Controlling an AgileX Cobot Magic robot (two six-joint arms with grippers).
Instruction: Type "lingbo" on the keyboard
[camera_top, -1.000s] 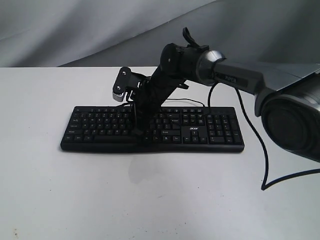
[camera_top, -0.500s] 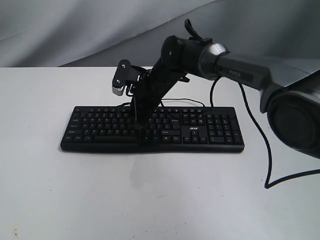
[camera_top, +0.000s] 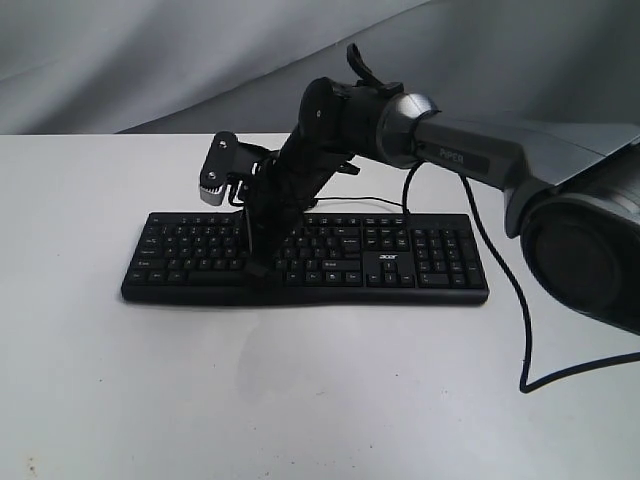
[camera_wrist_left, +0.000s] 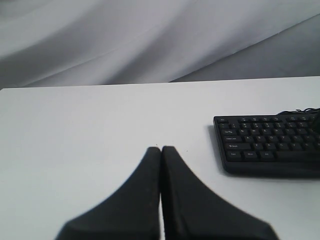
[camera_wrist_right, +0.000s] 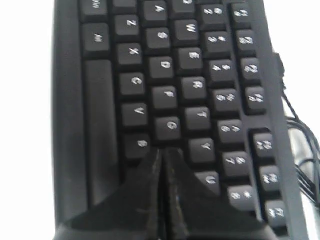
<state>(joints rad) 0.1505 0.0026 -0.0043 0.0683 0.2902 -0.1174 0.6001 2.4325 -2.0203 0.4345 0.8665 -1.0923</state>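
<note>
The black keyboard (camera_top: 425, 256) with white legends lies lengthwise across the middle of the white table. My right gripper (camera_top: 254, 268) reaches in from the right and points down onto the letter keys left of the keyboard's middle. In the right wrist view the keyboard (camera_wrist_right: 150, 65) fills the frame. There my right gripper (camera_wrist_right: 162, 150) is shut, its tips beside the B key (camera_wrist_right: 142, 144) and just below the G key (camera_wrist_right: 170, 125); whether they touch a key I cannot tell. My left gripper (camera_wrist_left: 161, 148) is shut and empty above bare table, well clear of the keyboard's end (camera_wrist_left: 270, 145).
A black arm cable (camera_top: 527, 330) hangs down to the table at the right. The keyboard's thin cable (camera_top: 372, 199) runs behind it. A grey cloth backdrop (camera_top: 150, 60) rises behind the table's far edge.
My right gripper has shifted left along the keyboard, from near its middle toward the left-hand letter keys, and sits slightly higher. The keyboard has not moved.
</note>
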